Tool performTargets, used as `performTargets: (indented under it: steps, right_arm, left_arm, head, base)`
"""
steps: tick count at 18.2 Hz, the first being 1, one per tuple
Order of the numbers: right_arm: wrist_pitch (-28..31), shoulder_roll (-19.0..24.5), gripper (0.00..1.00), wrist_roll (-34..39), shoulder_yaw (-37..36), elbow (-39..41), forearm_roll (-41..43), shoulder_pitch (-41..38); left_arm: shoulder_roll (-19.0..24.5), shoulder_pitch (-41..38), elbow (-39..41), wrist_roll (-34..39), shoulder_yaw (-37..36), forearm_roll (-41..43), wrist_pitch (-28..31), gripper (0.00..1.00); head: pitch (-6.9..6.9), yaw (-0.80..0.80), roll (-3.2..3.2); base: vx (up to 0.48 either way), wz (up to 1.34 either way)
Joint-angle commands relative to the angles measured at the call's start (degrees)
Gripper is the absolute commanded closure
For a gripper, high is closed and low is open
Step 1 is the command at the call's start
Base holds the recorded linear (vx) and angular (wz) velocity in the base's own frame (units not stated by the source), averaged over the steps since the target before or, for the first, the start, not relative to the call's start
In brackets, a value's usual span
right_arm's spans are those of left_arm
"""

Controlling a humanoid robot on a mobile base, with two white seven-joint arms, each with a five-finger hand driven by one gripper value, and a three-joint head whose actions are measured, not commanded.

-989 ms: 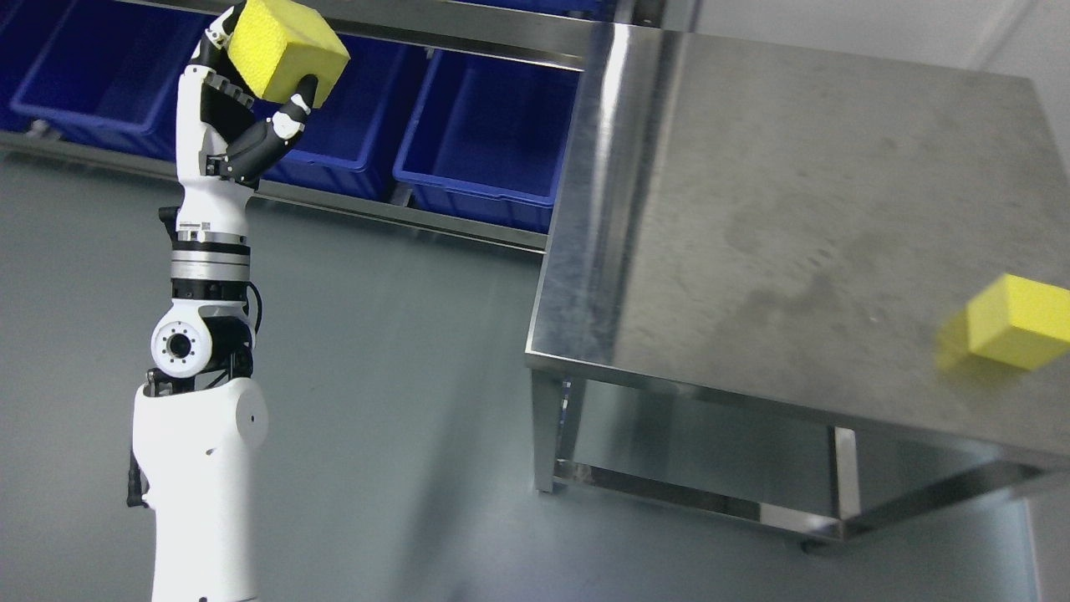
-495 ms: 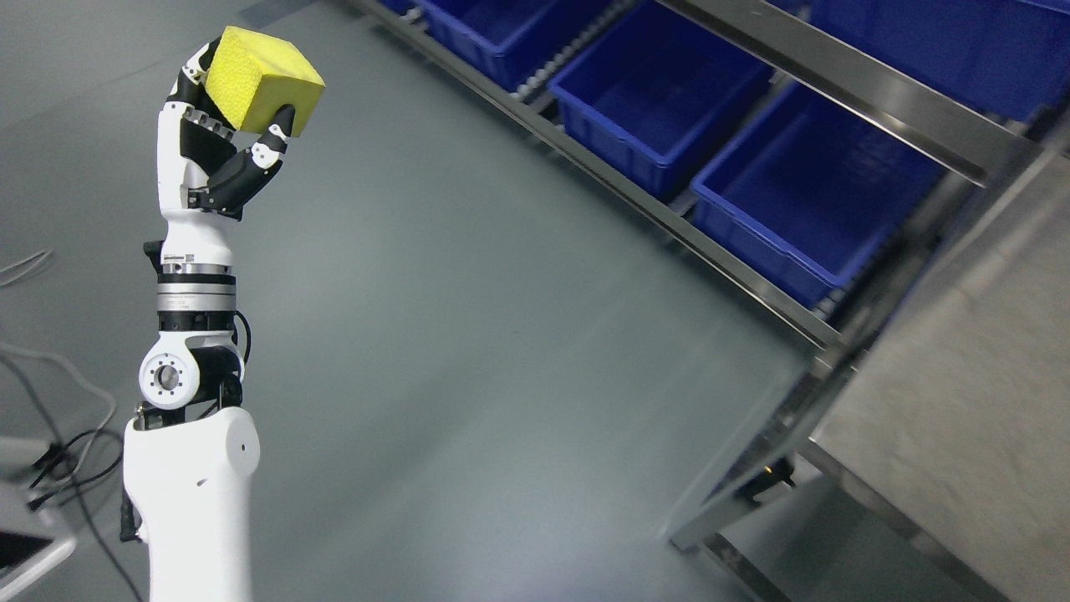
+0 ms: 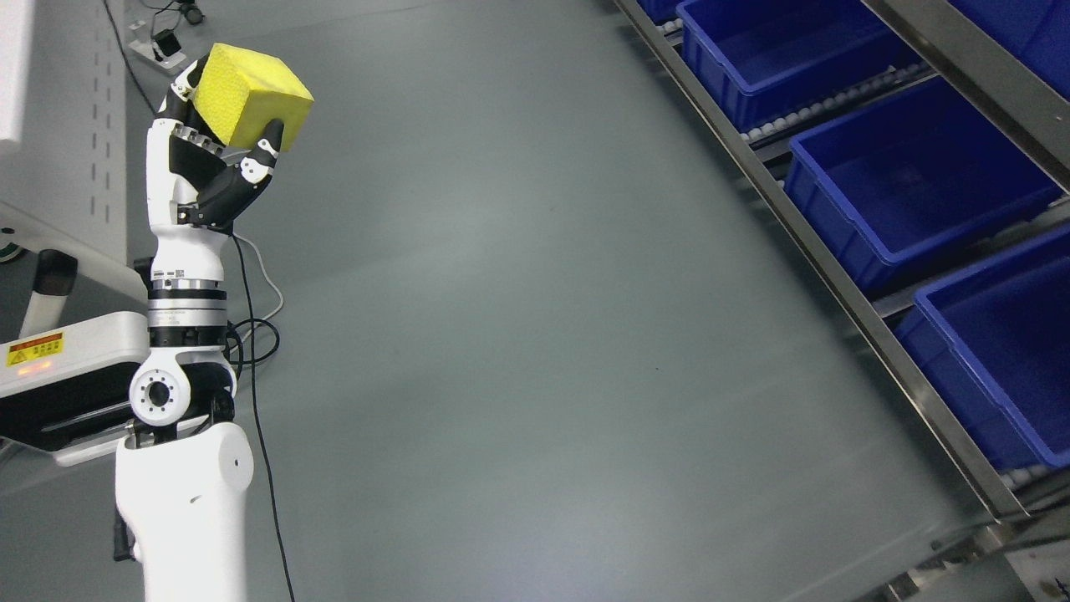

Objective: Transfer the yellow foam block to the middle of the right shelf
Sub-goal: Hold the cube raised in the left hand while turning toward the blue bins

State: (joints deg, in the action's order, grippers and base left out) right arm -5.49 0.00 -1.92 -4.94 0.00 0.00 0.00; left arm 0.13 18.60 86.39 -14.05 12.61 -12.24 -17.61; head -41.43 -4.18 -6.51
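Observation:
My left hand is raised at the upper left of the head view, its fingers curled around a yellow foam block. The thumb presses the block's right face and the other fingers grip it from the left. The white forearm rises from the bottom left. A steel shelf rail runs diagonally down the right side, with blue bins on rollers behind it. The right arm does not show.
Three blue bins sit in the shelf at the right. A white machine with a yellow warning label stands at the left edge, with black and white cables trailing on the grey floor. A power strip lies at the top left.
The whole picture has swung left: the steel table has left the view and the shelf has slid to the right. My left hand keeps the yellow block held up in the same pose.

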Motion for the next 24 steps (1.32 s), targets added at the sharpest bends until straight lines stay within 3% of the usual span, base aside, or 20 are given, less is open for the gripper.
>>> performTargets:
  steps: [1,14,24]
  right_arm:
    - [0.05,-1.0,0.0,-0.01,-0.07,1.0,-0.18,-0.09]
    - [0.05,-1.0,0.0,-0.01,0.02,1.0,-0.26,-0.09]
    - [0.05,-1.0,0.0,-0.01,0.02,1.0,-0.18,-0.09]
  left_arm:
    - [0.87,-0.75,1.41,-0.02,2.15,0.02,0.03,0.64]
    - [0.87,-0.75,3.17,0.16,2.24,0.02,0.82,0.64]
    - [0.87,-0.84,3.87,0.34,0.66,0.02,1.52,0.64]
  head:
    - [0.0,0.0,0.0]
    - [0.0,0.0,0.0]
    - [0.0,0.0,0.0]
  base:
    - [0.149,0.39]
    - [0.244,-0.09]
    - [0.459,-0.53]
